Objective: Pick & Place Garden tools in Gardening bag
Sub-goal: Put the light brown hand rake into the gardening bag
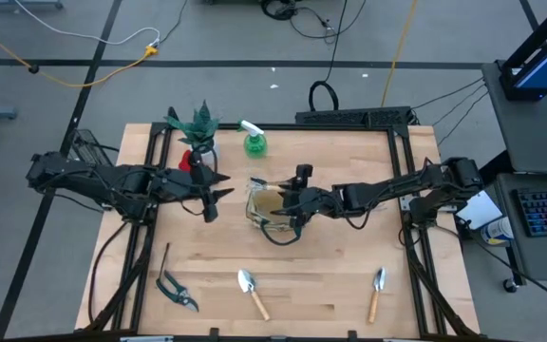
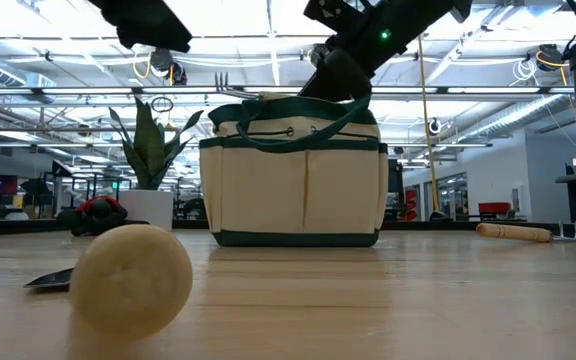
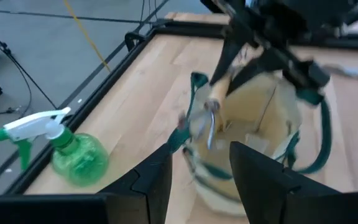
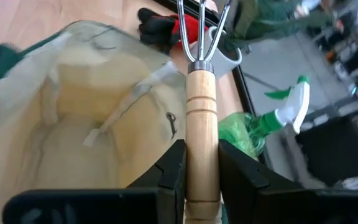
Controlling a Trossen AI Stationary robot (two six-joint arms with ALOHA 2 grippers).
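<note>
Right end effector (image 4: 201, 165) clenched on wooden-handled fork (image 4: 202, 124), poised over bag (image 1: 272, 211) at desk centre. Left end effector (image 3: 197, 180) released, hovering beside bag. Outstanding on desk: two trowels (image 1: 252, 291), shears (image 1: 176, 291), spray bottle (image 1: 254, 141).

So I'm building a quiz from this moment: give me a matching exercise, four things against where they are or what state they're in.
Things:
1. spray bottle
2. hand rake
3. pruning shears
4. left gripper

Places or states:
A. held over the gardening bag
B. open, empty
C. beside the potted plant
D. near table edge, left side

Pairs: 1-C, 2-A, 3-D, 4-B
</note>
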